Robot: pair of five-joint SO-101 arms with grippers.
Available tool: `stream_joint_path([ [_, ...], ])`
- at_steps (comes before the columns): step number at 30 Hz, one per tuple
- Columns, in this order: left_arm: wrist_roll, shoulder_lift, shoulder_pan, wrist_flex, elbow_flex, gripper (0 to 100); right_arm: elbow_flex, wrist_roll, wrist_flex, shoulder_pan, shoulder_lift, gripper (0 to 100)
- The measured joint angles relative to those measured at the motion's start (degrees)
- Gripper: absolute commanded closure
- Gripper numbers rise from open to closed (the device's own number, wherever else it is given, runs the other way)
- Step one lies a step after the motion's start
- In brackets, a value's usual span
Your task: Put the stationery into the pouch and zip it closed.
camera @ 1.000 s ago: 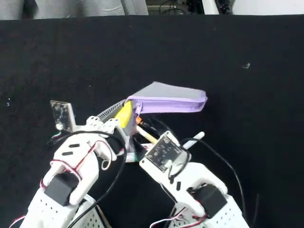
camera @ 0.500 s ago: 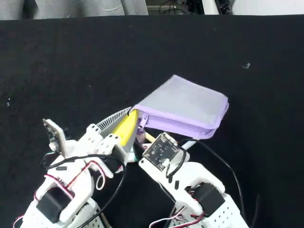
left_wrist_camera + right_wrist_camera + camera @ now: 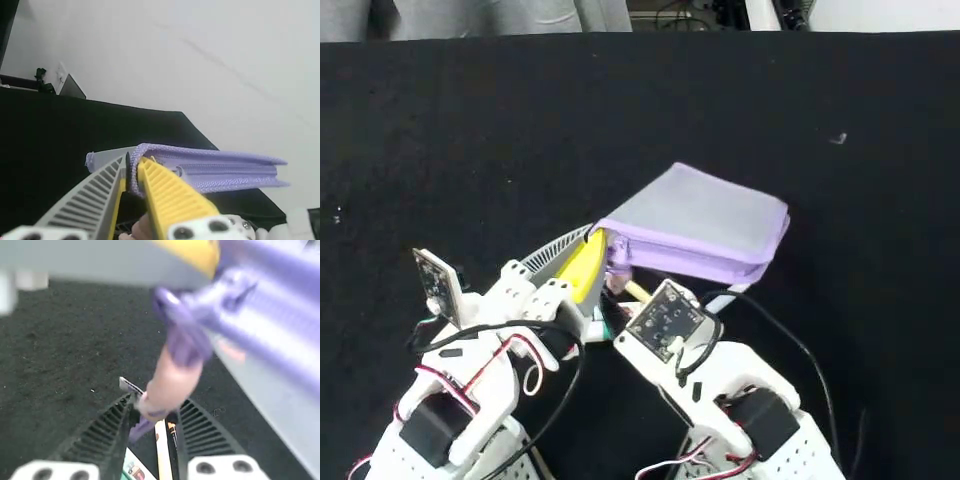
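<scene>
Pouch: the purple pouch (image 3: 705, 215) sits near the middle of the black desk (image 3: 470, 130), just beyond both arms. Its near corner is lifted, with the broad face tilted up. I cannot tell whether its far end touches the desk.
Zip: the zip runs along the pouch's long edge on the arms' side. The pictures do not show how much of it is done up.
Zipper pull: a pale pink tab (image 3: 167, 385) hangs from the purple slider at the pouch's near corner.
Right claw: the right claw (image 3: 155, 406) is closed on the zipper pull, one ribbed dark finger on each side of the tab's lower end, directly under the raised corner.
Left claw: the left claw (image 3: 129, 170) is clamped on the pouch's near corner. Its grey finger and yellow finger pinch the fabric between them and hold that end off the desk.
Stationery: a cream pencil (image 3: 161, 450) lies on the desk below the right claw, outside the pouch, with other small items touching it that are too blurred to name. A white pen (image 3: 738, 289) shows from under the pouch's near edge, beside the right arm.
</scene>
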Motion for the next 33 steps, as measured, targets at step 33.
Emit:
stream_joint_path([
  [33,0.0,-0.09,-9.49,0.0,3.78,97,-10.02,2.46,7.91,8.53,0.0,98.8],
])
